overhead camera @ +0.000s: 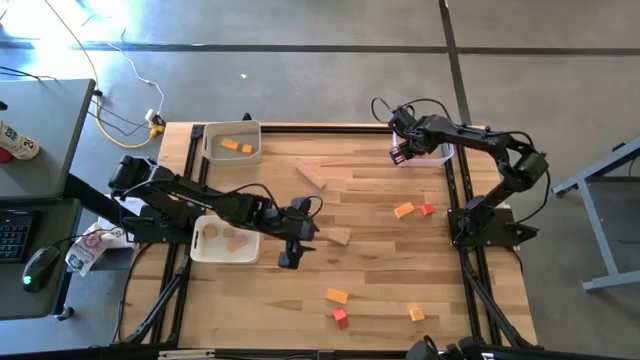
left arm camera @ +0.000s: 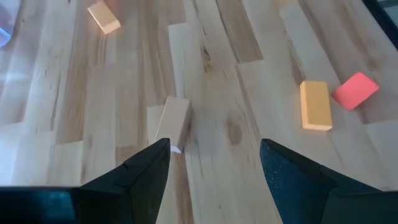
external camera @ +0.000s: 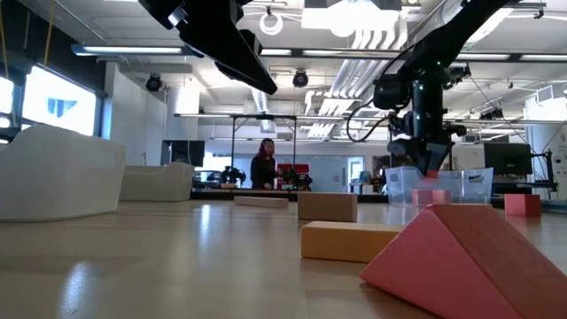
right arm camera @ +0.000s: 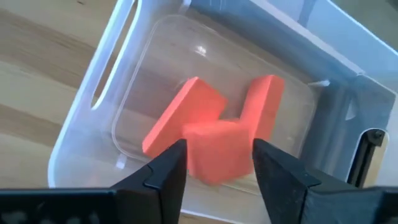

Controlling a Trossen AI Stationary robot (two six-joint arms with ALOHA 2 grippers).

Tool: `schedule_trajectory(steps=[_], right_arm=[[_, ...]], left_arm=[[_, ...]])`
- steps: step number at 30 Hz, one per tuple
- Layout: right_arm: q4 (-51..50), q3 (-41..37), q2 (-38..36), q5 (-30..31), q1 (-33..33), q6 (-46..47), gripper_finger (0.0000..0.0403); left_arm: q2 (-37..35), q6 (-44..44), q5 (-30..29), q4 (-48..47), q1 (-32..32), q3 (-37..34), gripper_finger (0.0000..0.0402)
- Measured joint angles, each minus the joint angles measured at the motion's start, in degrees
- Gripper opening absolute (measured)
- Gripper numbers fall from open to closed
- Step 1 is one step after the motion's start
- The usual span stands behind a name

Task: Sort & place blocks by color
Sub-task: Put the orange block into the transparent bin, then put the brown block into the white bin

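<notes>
The right gripper hangs over the clear bin at the upper right of the worktop, its jaws opening to let go of a red cube; two more red blocks lie in the bin below. The left gripper hovers at mid-worktop, jaws wide and empty, above a plain wood block, with an orange block and a red block farther off. A white bin at upper left holds orange blocks; another bin at left holds plain ones. A plank lies at upper centre.
</notes>
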Motion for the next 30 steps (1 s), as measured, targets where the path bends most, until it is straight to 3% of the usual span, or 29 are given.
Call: schedule_trajectory(steps=[5, 17, 26, 30], right_arm=[[-0.98, 1.82, -0.03, 0.00, -0.02, -0.28, 0.0191], [-10.94, 13.82, -0.15, -3.85, 3.75, 4.49, 0.0195], [-12.97, 18.78, -0.15, -3.89, 12.84, 4.80, 0.0195], [-13.44, 20.79, -0.15, -3.89, 16.18, 4.71, 0.0195]], left_arm=[[0.00, -0.26, 0.11, 1.24, -1.58, 0.00, 0.0236], [5.89, 1.18, -1.02, 5.01, -4.74, 0.04, 0.0236], [11.46, 9.80, -1.49, 9.19, 0.12, 0.04, 0.0236], [13.16, 11.66, 2.75, 10.53, 3.38, 0.02, 0.0236]])
